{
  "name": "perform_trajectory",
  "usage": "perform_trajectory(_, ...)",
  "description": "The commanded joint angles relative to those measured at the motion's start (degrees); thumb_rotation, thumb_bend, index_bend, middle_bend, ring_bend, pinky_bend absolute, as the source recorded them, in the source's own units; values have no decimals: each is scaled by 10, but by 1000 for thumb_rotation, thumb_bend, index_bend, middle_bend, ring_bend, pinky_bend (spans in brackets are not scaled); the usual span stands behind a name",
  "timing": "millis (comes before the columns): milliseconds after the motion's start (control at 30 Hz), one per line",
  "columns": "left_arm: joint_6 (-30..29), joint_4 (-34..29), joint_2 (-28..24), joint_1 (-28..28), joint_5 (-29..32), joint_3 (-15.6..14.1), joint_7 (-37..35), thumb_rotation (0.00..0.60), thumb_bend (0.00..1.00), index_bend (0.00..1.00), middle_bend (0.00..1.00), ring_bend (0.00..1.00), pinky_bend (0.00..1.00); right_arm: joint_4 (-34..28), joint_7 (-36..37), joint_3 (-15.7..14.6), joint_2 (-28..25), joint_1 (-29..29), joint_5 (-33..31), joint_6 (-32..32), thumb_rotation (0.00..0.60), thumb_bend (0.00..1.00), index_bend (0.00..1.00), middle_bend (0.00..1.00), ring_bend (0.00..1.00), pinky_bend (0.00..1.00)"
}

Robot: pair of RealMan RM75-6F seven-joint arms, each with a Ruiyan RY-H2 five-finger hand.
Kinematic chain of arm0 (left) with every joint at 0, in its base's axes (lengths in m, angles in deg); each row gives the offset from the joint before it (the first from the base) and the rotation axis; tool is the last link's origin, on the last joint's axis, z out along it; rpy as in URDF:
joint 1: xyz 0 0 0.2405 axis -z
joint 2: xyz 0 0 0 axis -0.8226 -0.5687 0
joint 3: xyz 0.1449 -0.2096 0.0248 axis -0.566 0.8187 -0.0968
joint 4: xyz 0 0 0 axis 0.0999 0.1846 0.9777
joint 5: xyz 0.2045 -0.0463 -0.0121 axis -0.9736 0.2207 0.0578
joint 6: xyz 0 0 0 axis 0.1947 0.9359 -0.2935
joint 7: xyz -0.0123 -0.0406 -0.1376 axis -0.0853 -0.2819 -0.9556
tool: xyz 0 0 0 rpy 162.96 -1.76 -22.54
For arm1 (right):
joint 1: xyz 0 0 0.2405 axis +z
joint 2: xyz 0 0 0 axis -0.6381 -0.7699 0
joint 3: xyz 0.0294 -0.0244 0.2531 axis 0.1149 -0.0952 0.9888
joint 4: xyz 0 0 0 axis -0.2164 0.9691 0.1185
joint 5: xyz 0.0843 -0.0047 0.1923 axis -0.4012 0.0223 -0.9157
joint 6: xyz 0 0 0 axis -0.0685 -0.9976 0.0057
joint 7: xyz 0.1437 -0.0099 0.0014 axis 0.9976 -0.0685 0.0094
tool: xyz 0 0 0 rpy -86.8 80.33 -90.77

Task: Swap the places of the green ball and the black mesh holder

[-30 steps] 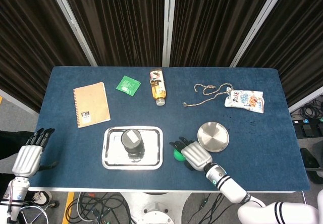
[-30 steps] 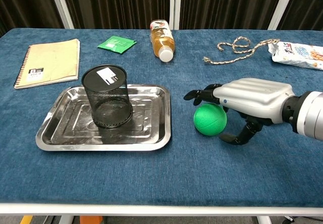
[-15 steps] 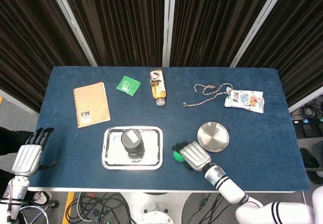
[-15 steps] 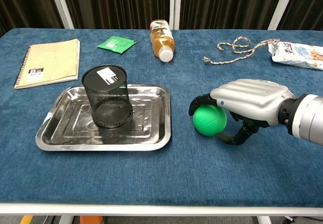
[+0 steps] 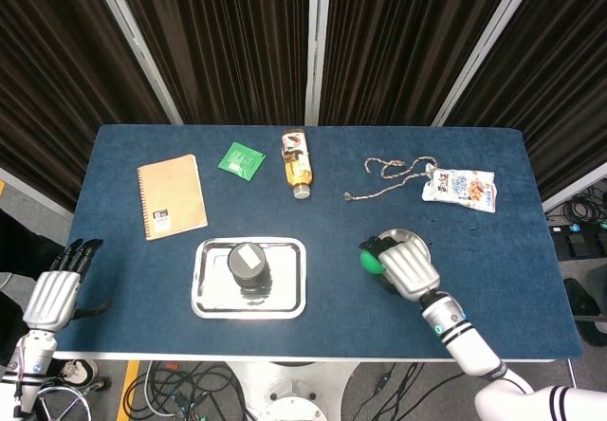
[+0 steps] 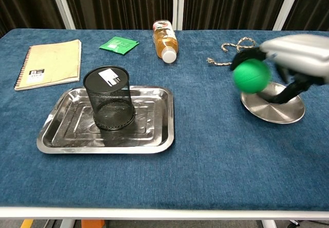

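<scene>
My right hand (image 6: 295,58) (image 5: 406,266) holds the green ball (image 6: 251,76) (image 5: 370,261) lifted off the table, over the left edge of a round steel plate (image 6: 275,111). The black mesh holder (image 6: 109,105) (image 5: 248,267) stands upside down in the steel tray (image 6: 61,135) (image 5: 211,300) at the front left. My left hand (image 5: 55,296) hangs open beyond the table's left front corner, holding nothing; only the head view shows it.
A spiral notebook (image 5: 171,195), a green packet (image 5: 241,160) and a lying bottle (image 5: 298,164) sit along the back. A rope (image 5: 387,176) and a snack bag (image 5: 460,190) lie at the back right.
My right hand closed on the green ball, lifted it off the table and carried it to the right, over the round plate. The left hand stayed put.
</scene>
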Motion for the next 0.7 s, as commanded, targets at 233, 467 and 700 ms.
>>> perform_trajectory(233, -5, -7, -1, -4, -8, -1, 5, 600, 30, 55, 67, 12, 168, 91, 52, -3, 13, -19, -40, 23, 600, 441, 389, 362, 342, 518)
perform_trajectory(467, -4, -4, -4, -7, -8, 0, 2, 600, 30, 55, 67, 12, 168, 142, 90, -5, 40, -19, -36, 48, 600, 409, 354, 314, 283, 356)
perform_trajectory(700, -5, -2, -3, -8, -10, 3, 1, 600, 30, 54, 67, 12, 168, 161, 97, -6, 53, -18, -36, 59, 600, 398, 283, 255, 165, 251)
